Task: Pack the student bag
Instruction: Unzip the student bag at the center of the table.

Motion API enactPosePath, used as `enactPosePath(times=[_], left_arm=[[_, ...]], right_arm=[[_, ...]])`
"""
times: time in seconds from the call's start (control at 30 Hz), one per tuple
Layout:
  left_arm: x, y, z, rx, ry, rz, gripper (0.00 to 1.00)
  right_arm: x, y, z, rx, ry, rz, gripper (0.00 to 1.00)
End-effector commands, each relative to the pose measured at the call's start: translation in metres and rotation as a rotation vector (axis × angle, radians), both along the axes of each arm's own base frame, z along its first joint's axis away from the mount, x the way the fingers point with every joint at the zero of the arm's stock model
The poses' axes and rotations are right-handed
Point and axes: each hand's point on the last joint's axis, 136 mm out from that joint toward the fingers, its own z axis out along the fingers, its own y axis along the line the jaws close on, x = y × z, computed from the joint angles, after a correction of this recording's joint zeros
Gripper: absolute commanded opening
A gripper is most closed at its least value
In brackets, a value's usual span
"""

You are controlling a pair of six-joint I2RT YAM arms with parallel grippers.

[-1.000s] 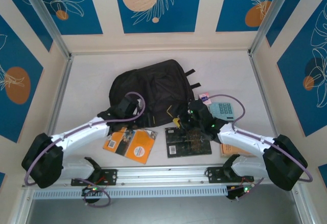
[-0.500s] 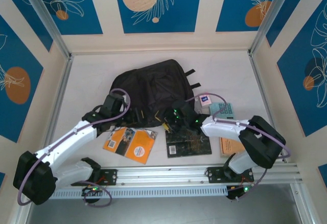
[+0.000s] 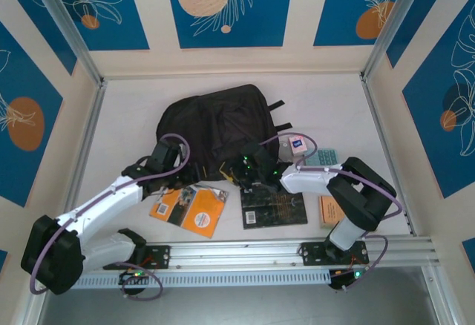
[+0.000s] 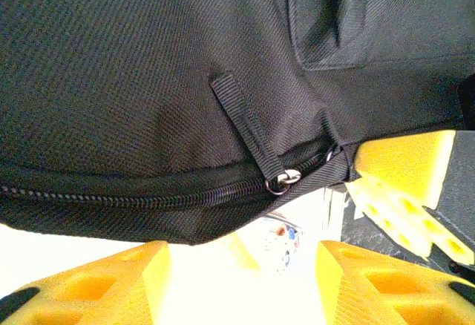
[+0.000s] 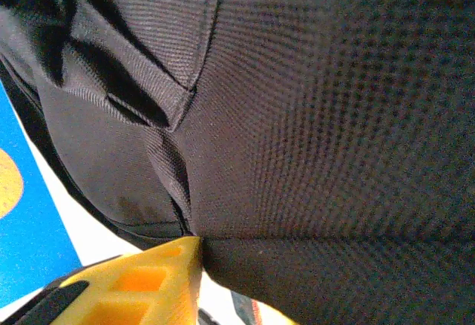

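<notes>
Bright, even light (wrist views blown-out below).

Lab test cell: aluminium-framed table (image 3: 334, 95), patterned panels (image 3: 226, 6).

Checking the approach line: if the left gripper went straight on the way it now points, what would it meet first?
Most likely the student bag, at its near edge where the closed zipper runs, close to the pull tab. The left gripper faces it with open jaws, though depth is unclear.

The right arm (image 3: 315, 179) partly hides the calculator (image 3: 328, 158) and orange book (image 3: 330, 210) at the table's (image 3: 122, 128) right edge. Wrist views crop the backpack (image 4: 148, 80).
</notes>
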Motion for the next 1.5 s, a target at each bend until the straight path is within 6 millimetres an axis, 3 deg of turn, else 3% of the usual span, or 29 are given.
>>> enactPosePath(times=[0.0, 0.13, 0.27, 0.63, 0.83, 0.93, 1.2, 1.47], left_arm=[[0.010, 0.006, 0.021, -0.036, -0.015, 0.048, 0.54], [0.021, 0.011, 0.040, -0.078, -0.018, 0.119, 0.57], [0.033, 0.017, 0.043, -0.055, 0.013, 0.206, 0.59], [0.047, 0.000, -0.002, -0.014, 0.224, 0.238, 0.53], [0.049, 0.005, -0.017, 0.040, 0.234, 0.238, 0.51], [0.049, 0.011, -0.010, 0.065, 0.205, 0.230, 0.51], [0.049, 0.051, 0.009, 0.241, 0.135, 0.267, 0.52], [0.055, 0.044, 0.010, 0.223, 0.120, 0.239, 0.48]], right_arm=[[0.005, 0.002, 0.001, -0.004, -0.043, -0.015, 0.16], [0.005, 0.001, 0.000, -0.007, -0.062, -0.026, 0.11], [0.005, 0.003, -0.001, -0.012, -0.089, -0.031, 0.05], [0.005, 0.007, -0.003, -0.028, -0.121, -0.026, 0.00], [0.004, 0.009, -0.002, -0.027, -0.132, -0.016, 0.00], [0.003, 0.008, -0.003, -0.029, -0.133, -0.014, 0.00], [0.001, 0.007, -0.004, -0.037, -0.137, -0.007, 0.00], [-0.001, 0.008, -0.005, -0.039, -0.137, 0.002, 0.00]])
